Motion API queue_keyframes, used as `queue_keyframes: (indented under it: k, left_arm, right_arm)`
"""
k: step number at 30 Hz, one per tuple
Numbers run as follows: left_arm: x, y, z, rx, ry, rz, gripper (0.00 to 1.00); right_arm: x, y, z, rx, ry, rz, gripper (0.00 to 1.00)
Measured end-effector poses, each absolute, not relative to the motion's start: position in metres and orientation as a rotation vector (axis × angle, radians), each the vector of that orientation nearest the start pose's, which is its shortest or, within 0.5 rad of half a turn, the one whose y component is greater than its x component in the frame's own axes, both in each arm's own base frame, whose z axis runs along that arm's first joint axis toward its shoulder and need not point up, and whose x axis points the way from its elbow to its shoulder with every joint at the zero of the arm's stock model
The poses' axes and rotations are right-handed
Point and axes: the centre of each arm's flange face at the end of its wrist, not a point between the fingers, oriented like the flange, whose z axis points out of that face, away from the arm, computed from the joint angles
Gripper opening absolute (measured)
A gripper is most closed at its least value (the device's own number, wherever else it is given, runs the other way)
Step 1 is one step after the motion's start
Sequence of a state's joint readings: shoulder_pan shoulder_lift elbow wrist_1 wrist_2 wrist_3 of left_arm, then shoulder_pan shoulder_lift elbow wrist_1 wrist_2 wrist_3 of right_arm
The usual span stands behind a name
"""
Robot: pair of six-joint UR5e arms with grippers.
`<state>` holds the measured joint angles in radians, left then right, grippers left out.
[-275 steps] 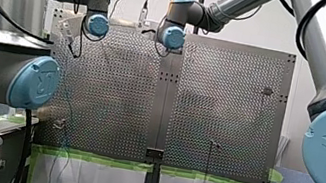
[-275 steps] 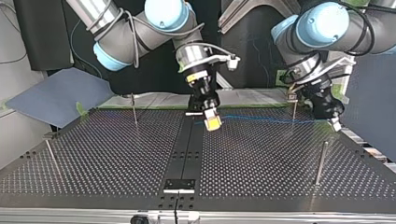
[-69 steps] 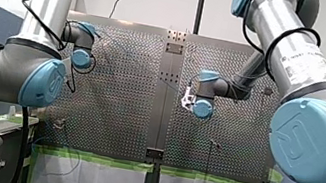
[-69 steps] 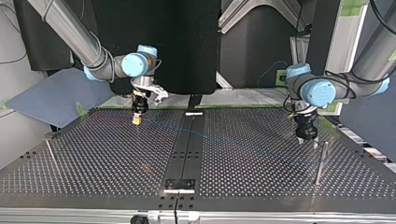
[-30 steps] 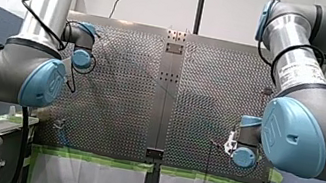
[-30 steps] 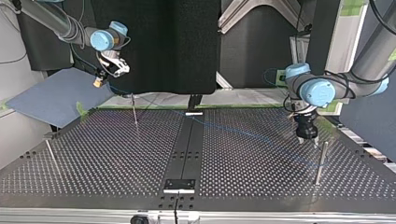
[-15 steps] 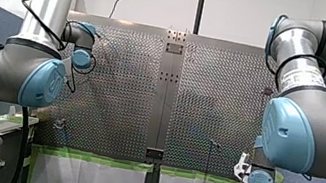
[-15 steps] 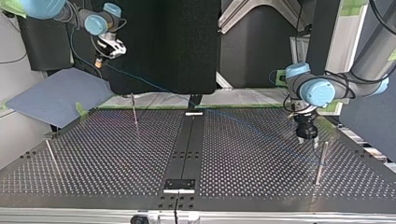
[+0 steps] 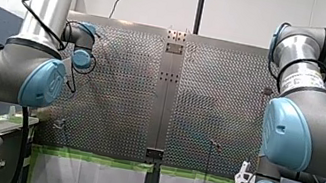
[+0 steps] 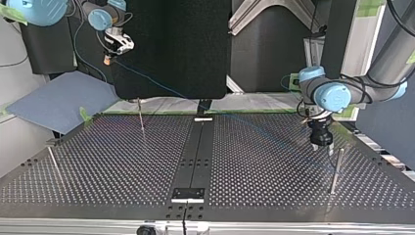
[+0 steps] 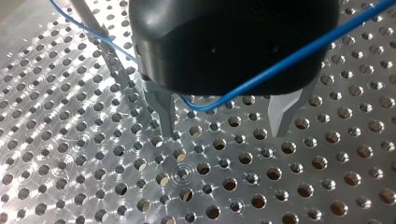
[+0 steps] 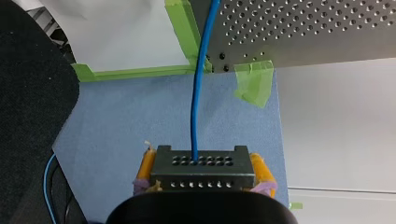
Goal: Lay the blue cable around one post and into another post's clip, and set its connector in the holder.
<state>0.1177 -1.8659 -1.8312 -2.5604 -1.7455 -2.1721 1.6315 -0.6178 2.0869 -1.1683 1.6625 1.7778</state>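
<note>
- My right claw was clamped on the black connector, its yellow pads pressed against the block's two ends.
- In the top view that claw hung off the desk, above a blue mat past the desk's far corner at the view's left.
- The blue cable left the connector's middle and ran to the desk's edge, passing green tape.
- Over the desk it slanted toward my left claw, which stood near a post at the top view's right.
- My left claw had its metal fingers apart, tips low over the perforated surface.
- The cable looped between those fingers, close under the claw's body.
- Beside that claw the cable crossed the post; whether they touched, I could not tell.
</note>
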Motion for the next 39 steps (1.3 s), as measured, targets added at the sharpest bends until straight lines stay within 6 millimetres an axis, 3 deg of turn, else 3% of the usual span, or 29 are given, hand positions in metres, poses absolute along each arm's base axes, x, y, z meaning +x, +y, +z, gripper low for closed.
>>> queue_keyframes:
  k: [13,21,28,33,39]
  left_arm:
    - [0.567,-0.049,0.265,-0.677,1.395,-0.244,1.00]
    - [0.567,-0.050,0.265,-0.676,1.396,-0.246,1.00]
    - [0.567,-0.051,0.265,-0.673,1.397,-0.246,1.00]
    - [0.567,-0.051,0.265,-0.672,1.398,-0.246,1.00]
    - [0.567,-0.052,0.265,-0.671,1.397,-0.246,1.00]
  right_arm:
    - [0.151,-0.439,-0.145,1.309,-1.615,1.122,0.00]
    - [0.150,-0.440,-0.153,1.297,-1.636,1.127,0.00]
    - [0.141,-0.433,-0.173,1.273,-1.683,1.106,0.00]
    - [0.137,-0.437,-0.171,1.272,-1.652,1.091,0.00]
    - [0.141,-0.450,-0.150,1.299,-1.584,1.104,0.00]
